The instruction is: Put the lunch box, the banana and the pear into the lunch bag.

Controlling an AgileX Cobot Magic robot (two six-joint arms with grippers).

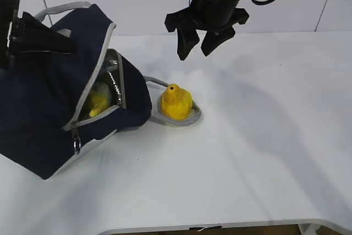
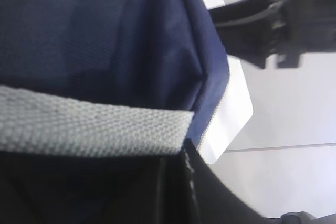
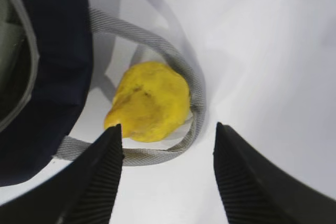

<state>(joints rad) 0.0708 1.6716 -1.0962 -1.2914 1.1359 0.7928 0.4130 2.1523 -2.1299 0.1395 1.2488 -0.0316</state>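
White tabletop (image 1: 264, 152), pale panelled wall behind, nothing else lying around.

Right hand (image 1: 199, 42) hangs in the air with jaws apart and nothing between them. Wrist view shows the two ribbed fingers (image 3: 100, 182) spread, the pear (image 1: 176, 102) below and slightly ahead of the gap, not touched. Looks lined up for a drop onto it.

Pear sits pointed end up on the tabletop, inside the loop of the grey handle (image 1: 187, 119) that lies flat beside the bag. Strap rings it closely on the far side and right in the wrist view, so closing fingers could snag webbing along with the fruit; that's the main obstruction.

Further out to the hand's left is the lunch bag (image 1: 49, 119), navy, its mouth opening up and toward the front. Zipper undone, foil lining visible, ring pull dangling at the lower end. Something yellow shows inside the opening, likely the banana (image 1: 99, 103); a greenish patch beside it could be the lunch box lid, can't confirm.

Left hand (image 1: 66, 45) is at the bag's top edge, clamped shut on the lunch bag's upper rim or its other grey strap (image 2: 89, 129), judging by the webbing filling its wrist view. Probably holding the mouth up and open so the pear can go in. Pear seems the last item left out.
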